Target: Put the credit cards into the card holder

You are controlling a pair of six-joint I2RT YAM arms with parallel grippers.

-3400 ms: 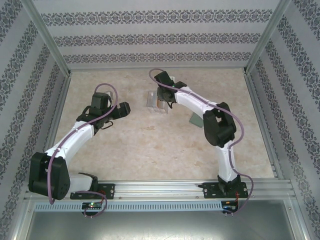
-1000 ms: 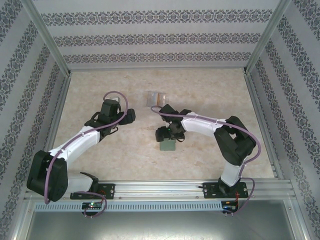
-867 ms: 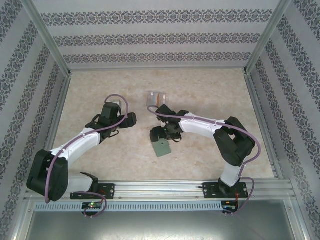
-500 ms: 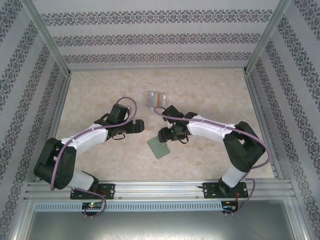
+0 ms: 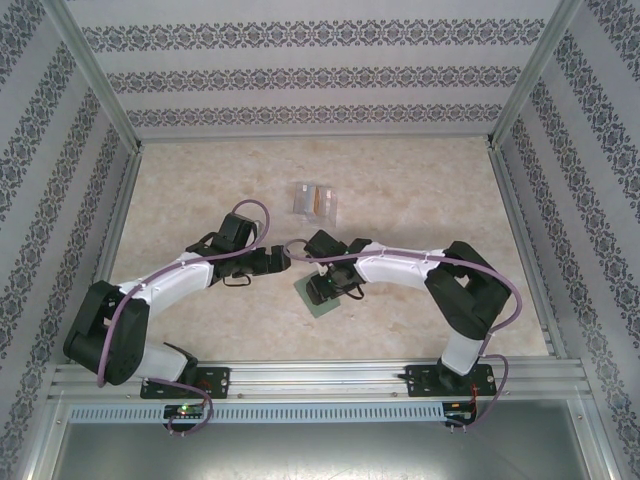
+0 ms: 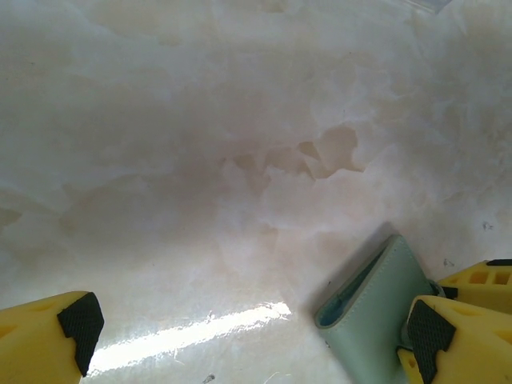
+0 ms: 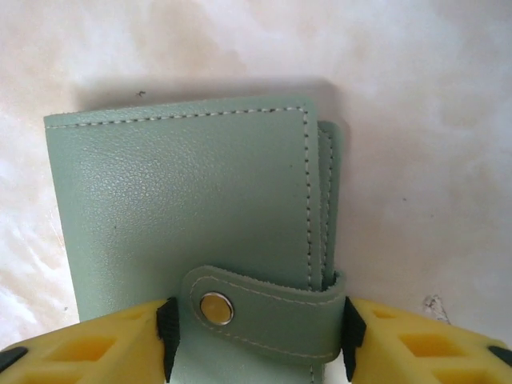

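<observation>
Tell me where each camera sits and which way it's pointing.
Top external: above and behind the arm bases, looking down on the table, left arm, right arm and the card holder.
Left wrist: on the left arm, facing the table past the open left pincer.
Right wrist: close over the card holder, right pincer flanking its strap.
All three share the card holder.
</observation>
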